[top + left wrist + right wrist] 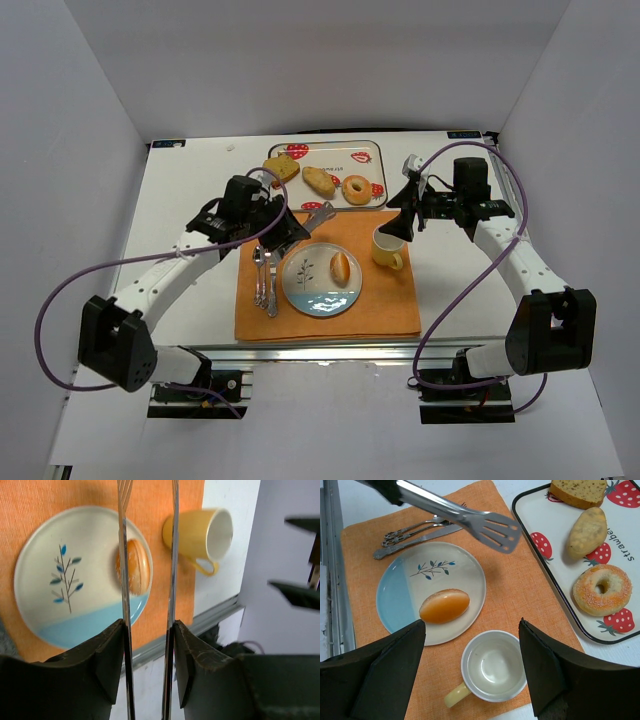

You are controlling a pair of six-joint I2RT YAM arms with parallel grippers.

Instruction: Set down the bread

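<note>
Left pincer (148, 630) grips silver metal tongs (485, 525), blades apart and empty; right pincer (471, 625) hangs spread, empty. At the overhead view's centre, the glossy brown bread roll (341, 267) lies on the leaf-patterned white-and-blue plate (305, 290). Risk: a low tong sweep may knock it off.

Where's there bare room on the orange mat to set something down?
Bare: near-right corner of the mat, beside plate and mug; also the strip between plate and tray, under the tongs. Crowded: cutlery left of plate.

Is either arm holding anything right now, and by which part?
The left gripper holds the tongs by their two arms, behind the tips. The right gripper is open and empty.
</note>
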